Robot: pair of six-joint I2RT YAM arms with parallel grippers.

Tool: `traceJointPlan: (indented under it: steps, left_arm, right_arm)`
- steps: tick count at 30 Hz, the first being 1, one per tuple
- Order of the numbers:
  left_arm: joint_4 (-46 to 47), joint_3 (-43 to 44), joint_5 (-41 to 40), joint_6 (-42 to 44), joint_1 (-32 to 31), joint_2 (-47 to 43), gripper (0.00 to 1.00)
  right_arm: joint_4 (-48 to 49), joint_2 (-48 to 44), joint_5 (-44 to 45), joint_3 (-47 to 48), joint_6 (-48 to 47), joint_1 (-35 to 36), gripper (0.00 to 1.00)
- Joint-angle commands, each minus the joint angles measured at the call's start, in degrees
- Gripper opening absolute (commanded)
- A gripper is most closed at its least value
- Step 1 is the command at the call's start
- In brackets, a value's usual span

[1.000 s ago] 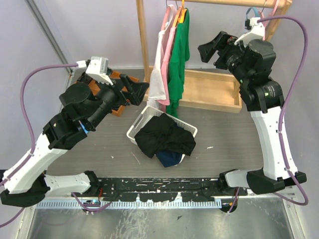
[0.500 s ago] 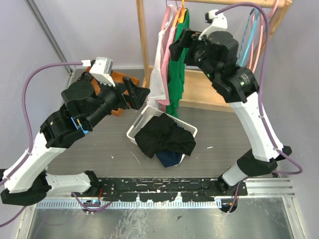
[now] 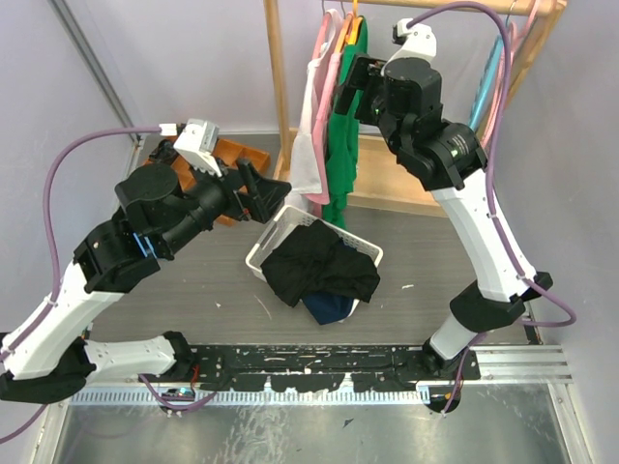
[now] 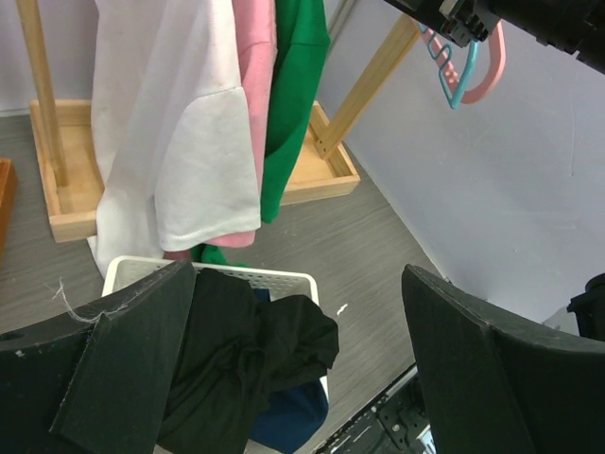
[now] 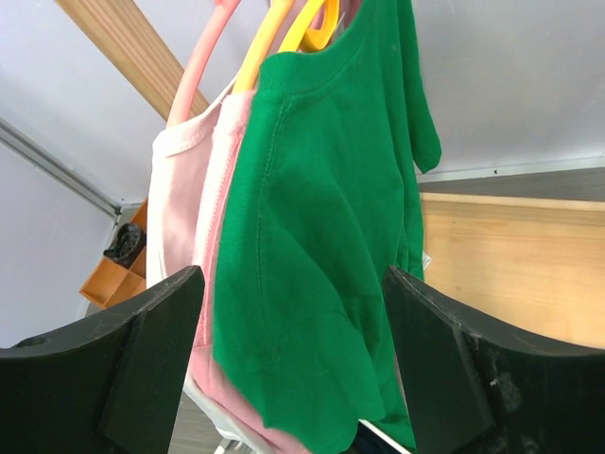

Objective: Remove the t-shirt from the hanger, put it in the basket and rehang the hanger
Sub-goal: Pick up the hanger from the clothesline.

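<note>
Three t-shirts hang on the wooden rack: white [image 3: 311, 135], pink [image 3: 332, 92] and green [image 3: 345, 145]. The green t-shirt [image 5: 321, 227] hangs on a yellow hanger [image 5: 293, 24], nearest my right gripper. My right gripper [image 3: 353, 89] is open and empty, level with the green shirt's shoulder, with its fingers [image 5: 123, 369] apart on either side of the cloth and not touching it. My left gripper [image 3: 263, 188] is open and empty, above the left end of the white basket [image 3: 263, 244]. The shirts also show in the left wrist view [image 4: 203, 123].
The white basket [image 4: 284, 278] holds black and blue clothes [image 3: 321, 269]. The rack's wooden post [image 3: 277, 82] and base tray [image 3: 406, 174] stand behind it. Empty pink and blue hangers [image 4: 468, 66] hang at the rail's right end. An orange box [image 3: 227, 155] sits at the back left.
My right arm has swung left along the rail from the empty hangers to the green shirt. My left gripper has edged slightly back toward my base.
</note>
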Motion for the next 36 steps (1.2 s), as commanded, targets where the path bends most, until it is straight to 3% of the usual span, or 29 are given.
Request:
traceJointPlan:
  steps: [1,10,18,36]
  left_arm:
    - [-0.4,-1.0,1.5,0.0,0.1,-1.8,0.98]
    - [-0.6,-2.1,1.1,1.2,0.1,-3.0,0.98]
    - [-0.2,-2.7,0.8,2.2,0.2,-3.7,0.98]
    - [1.0,-3.3,0.1,3.8,0.2,-3.7,0.98]
  right_arm:
    - [1.2,1.2,1.6,2.8,-0.1,0.0,0.82]
    - [1.2,4.0,1.3,4.4,1.8,0.0,0.81]
    - [0.3,3.7,5.7,4.3,3.6,0.0,0.74]
    - [1.8,5.7,6.8,6.0,-2.3,0.0,0.63]
